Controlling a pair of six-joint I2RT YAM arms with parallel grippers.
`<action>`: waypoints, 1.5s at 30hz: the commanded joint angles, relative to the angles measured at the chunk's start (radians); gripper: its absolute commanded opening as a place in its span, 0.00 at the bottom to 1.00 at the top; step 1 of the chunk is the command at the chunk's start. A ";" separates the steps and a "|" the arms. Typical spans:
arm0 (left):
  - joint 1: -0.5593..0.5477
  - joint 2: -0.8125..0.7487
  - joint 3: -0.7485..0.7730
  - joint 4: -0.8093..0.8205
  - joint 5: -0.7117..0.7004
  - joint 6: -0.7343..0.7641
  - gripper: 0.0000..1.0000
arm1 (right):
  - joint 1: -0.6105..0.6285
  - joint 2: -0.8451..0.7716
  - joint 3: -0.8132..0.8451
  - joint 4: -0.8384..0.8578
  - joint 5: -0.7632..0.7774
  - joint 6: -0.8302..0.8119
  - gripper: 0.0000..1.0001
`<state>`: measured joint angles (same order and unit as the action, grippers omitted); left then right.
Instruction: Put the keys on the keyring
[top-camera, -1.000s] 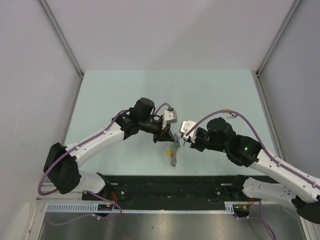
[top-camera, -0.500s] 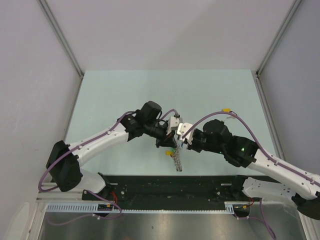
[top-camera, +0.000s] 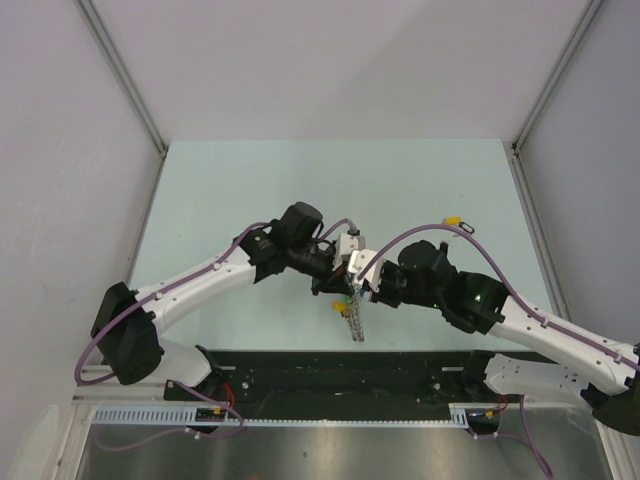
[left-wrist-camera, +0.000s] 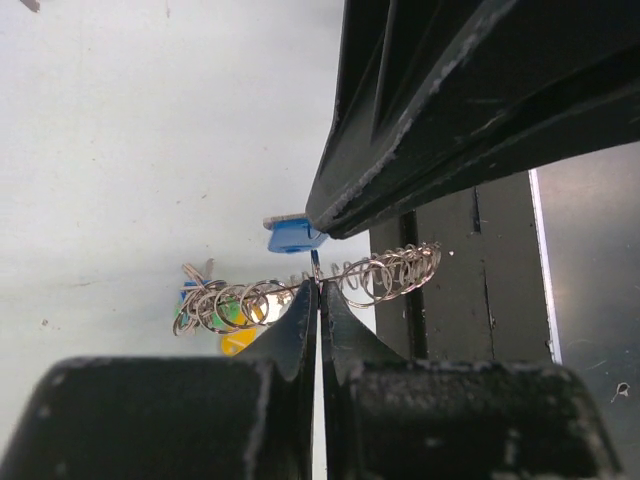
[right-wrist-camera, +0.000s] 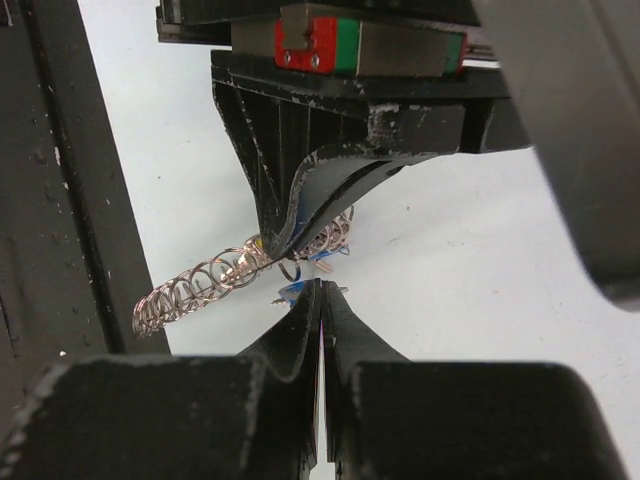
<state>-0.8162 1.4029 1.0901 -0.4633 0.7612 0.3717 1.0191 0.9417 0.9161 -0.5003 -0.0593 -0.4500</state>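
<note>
The keyring (top-camera: 351, 318) is a silvery ring with a chain-like coiled edge, hanging between both grippers above the table. My left gripper (top-camera: 343, 284) is shut on its wire; in the left wrist view (left-wrist-camera: 318, 287) the ring (left-wrist-camera: 390, 274) stretches to both sides of the tips. Keys with green, yellow (left-wrist-camera: 238, 342) and blue tags hang at its left end. My right gripper (top-camera: 359, 291) is shut on a blue-tagged key (left-wrist-camera: 293, 236), just beside the ring. In the right wrist view (right-wrist-camera: 321, 288) the blue tag (right-wrist-camera: 290, 291) sits at my fingertips, under the ring (right-wrist-camera: 195, 285).
The pale green table (top-camera: 250, 190) lies below. The black base rail (top-camera: 340, 375) runs along the near edge. Grey walls with metal posts (top-camera: 125, 80) enclose the sides and back.
My left gripper has moved slightly toward the near edge, carrying the ring with it. The right gripper has edged left. The tips now nearly touch.
</note>
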 joint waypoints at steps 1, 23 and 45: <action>-0.003 -0.059 0.011 0.048 0.035 0.038 0.00 | 0.006 0.006 0.004 0.011 -0.025 -0.004 0.00; -0.001 -0.114 0.010 -0.001 -0.201 0.000 0.00 | -0.028 0.032 0.003 -0.046 0.044 0.174 0.00; 0.281 -0.544 -0.259 0.086 -0.720 -0.163 0.00 | -0.102 0.555 0.076 0.051 0.070 0.283 0.00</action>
<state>-0.5564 0.8879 0.8280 -0.4706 0.0784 0.2352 0.9375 1.4113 0.9581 -0.6308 0.0288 -0.1020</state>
